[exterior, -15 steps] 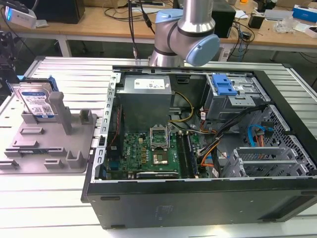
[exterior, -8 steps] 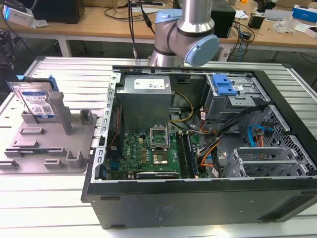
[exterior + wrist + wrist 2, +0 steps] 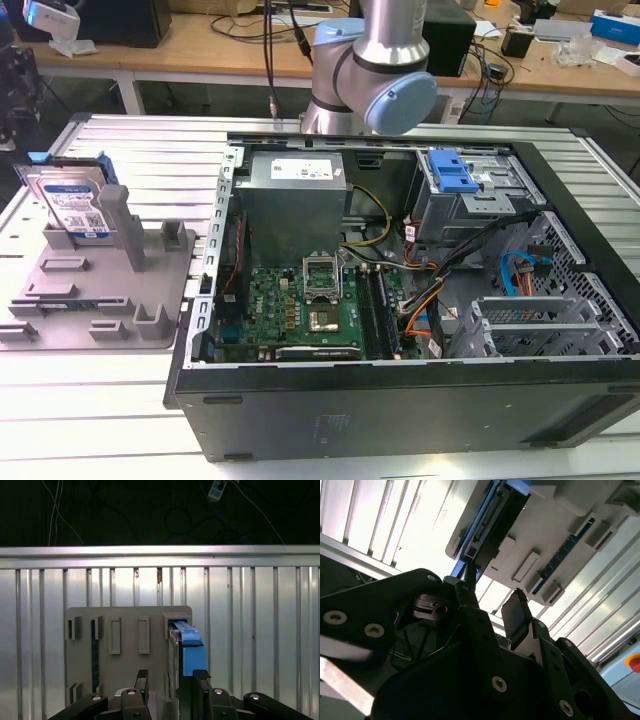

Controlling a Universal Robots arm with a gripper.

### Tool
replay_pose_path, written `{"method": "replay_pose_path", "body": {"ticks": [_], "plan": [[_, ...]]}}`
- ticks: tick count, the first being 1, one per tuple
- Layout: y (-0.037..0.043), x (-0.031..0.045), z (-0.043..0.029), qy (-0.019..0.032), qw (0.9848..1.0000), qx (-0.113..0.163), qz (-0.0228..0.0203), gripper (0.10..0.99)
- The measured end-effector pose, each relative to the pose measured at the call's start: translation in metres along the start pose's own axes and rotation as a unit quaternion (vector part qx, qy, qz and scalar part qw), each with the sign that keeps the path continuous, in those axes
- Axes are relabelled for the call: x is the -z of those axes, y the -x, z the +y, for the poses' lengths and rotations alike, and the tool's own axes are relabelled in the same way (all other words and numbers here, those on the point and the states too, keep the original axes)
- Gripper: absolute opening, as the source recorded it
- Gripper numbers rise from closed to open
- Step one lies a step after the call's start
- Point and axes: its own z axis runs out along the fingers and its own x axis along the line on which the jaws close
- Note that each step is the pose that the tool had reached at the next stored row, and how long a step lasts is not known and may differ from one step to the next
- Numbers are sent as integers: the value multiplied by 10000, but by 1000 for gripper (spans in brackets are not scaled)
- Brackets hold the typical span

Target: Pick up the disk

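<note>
A slatted metal table [image 3: 120, 400] carries an open computer case [image 3: 400, 400], and behind it the arm [image 3: 375, 70] shows a bent grey-and-blue joint. At the exterior view's left sits a grey holder [image 3: 110, 300] with the disk [image 3: 75, 205] standing on edge in it. In the first wrist view the gripper [image 3: 171, 677] faces that disk, its 2 fingers [image 3: 142, 677] spread, holding nothing and apart from it.

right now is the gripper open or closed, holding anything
gripper: open, holding nothing; the disk stands on edge in the grey holder, not gripped.
</note>
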Motion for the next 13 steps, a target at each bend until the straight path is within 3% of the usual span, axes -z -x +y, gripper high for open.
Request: {"method": "replay_pose_path", "body": {"ticks": [3,13], "plan": [[60,-24,58,0,10000,0,0,482],[63,-62,57,0,10000,0,1,482]]}}
